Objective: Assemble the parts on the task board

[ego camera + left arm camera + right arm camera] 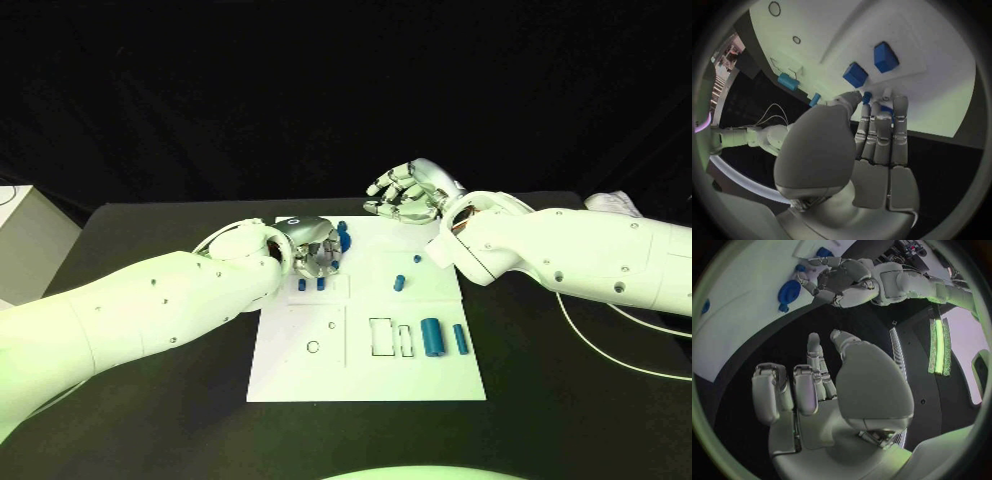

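Fingertips of the left hand [309, 250] pinch a small blue part [867, 95] at the task board's [303, 375] far left corner, likely to seat it. Right hand [407, 194] hovers empty, fingers loosely curled, beyond the far edge, leaving room.

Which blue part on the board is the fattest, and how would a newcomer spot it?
Start at the white task board mid-table, then go to its right side nearest the robot. The thick blue cylinder lies there, between a rectangular outline and a slimmer blue rod, and is plainly wider.
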{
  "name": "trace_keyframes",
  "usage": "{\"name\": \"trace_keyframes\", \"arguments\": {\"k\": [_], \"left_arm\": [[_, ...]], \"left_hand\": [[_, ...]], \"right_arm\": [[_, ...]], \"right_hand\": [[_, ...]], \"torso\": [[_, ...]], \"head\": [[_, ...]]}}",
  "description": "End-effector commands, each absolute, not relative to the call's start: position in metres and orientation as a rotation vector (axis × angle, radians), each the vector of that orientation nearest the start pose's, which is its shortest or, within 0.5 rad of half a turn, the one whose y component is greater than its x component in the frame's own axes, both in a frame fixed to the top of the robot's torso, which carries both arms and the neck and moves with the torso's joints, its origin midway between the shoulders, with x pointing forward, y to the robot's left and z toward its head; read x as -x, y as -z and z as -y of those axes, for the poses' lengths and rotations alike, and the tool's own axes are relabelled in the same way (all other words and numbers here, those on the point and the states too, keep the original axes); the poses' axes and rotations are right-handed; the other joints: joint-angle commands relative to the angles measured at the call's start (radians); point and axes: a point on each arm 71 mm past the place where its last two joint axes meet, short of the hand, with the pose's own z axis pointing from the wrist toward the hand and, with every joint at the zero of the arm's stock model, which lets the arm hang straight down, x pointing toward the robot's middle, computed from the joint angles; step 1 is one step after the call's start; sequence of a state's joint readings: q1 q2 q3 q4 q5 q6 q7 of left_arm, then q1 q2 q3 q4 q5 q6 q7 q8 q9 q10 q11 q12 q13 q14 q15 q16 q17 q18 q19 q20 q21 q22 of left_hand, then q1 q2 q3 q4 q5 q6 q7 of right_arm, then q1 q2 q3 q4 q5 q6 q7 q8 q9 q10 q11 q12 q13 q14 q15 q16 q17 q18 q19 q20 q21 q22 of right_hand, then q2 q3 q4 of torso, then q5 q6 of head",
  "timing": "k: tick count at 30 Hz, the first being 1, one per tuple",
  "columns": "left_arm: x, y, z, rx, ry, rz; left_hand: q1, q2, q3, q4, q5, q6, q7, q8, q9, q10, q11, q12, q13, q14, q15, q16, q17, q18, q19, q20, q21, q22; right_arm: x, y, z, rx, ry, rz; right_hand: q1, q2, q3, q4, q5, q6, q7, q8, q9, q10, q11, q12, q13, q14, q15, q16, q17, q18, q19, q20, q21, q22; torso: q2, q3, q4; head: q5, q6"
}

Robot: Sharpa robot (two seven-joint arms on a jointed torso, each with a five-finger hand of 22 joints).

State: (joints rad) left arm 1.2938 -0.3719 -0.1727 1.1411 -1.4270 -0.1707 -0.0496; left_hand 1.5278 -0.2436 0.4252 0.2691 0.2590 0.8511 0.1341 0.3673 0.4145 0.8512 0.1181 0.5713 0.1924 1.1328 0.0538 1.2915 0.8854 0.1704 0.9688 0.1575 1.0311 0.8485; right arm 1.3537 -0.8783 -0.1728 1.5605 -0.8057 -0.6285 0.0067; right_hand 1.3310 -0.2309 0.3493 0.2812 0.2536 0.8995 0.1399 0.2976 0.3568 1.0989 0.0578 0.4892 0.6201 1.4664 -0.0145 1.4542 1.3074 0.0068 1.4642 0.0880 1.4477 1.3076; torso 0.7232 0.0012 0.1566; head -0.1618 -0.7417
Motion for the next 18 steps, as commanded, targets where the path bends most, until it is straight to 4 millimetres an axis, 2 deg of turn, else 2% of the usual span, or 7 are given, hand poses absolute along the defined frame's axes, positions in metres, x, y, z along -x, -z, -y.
{"name": "trace_keyframes", "arguments": {"k": [1, 10, 18], "left_arm": [[-0.5285, 0.2039, -0.0523, -0.438, 0.697, -1.79], [-0.5306, 0.2064, -0.0506, -0.425, 0.701, -1.788], [-0.5317, 0.2082, -0.0502, -0.423, 0.701, -1.792]], "left_hand": [[0.013, 0.004, 0.008, -0.002, 0.0, 0.01, 0.0, -0.006, -0.002, 0.008, 0.0, -0.005, -0.002, 0.009, -0.001, 0.008, 0.003, -0.005, 0.01, 0.001, 0.009, 0.007], [0.022, 0.008, 0.028, -0.013, -0.001, 0.02, 0.003, -0.013, -0.006, 0.017, 0.001, -0.015, -0.011, 0.018, -0.001, 0.028, 0.01, -0.008, 0.018, 0.001, 0.035, 0.035], [0.022, 0.009, 0.033, -0.016, -0.002, 0.021, 0.003, -0.017, -0.007, 0.022, 0.001, -0.017, -0.013, 0.021, -0.001, 0.033, 0.012, -0.009, 0.021, 0.001, 0.043, 0.044]], "right_arm": [[-0.4936, 0.1463, 0.2245, -0.445, -0.877, -1.486], [-0.4933, 0.1465, 0.2234, -0.445, -0.879, -1.49], [-0.4931, 0.1465, 0.2231, -0.444, -0.88, -1.493]], "right_hand": [[-0.004, -0.009, 0.004, 0.001, -0.001, 0.002, 0.006, 0.003, 0.001, -0.002, 0.006, -0.005, -0.001, 0.062, 0.002, -0.004, 0.105, 0.02, 0.063, 0.001, -0.005, 0.216], [-0.006, -0.009, 0.004, 0.002, -0.001, 0.002, 0.007, 0.003, 0.001, 0.0, 0.006, -0.006, -0.003, 0.062, 0.002, -0.003, 0.106, 0.02, 0.063, 0.002, -0.005, 0.216], [-0.006, -0.009, 0.004, 0.002, -0.001, 0.002, 0.006, 0.004, 0.001, 0.0, 0.006, -0.007, -0.003, 0.062, 0.002, -0.003, 0.106, 0.02, 0.063, 0.002, -0.005, 0.216]], "torso": [[-0.001, -0.0004, -0.0002], [0.0, 0.0002, -0.0018], [-0.001, -0.0003, 0.0021]], "head": [[-0.002, -0.001], [-0.002, -0.002], [-0.007, -0.004]]}}
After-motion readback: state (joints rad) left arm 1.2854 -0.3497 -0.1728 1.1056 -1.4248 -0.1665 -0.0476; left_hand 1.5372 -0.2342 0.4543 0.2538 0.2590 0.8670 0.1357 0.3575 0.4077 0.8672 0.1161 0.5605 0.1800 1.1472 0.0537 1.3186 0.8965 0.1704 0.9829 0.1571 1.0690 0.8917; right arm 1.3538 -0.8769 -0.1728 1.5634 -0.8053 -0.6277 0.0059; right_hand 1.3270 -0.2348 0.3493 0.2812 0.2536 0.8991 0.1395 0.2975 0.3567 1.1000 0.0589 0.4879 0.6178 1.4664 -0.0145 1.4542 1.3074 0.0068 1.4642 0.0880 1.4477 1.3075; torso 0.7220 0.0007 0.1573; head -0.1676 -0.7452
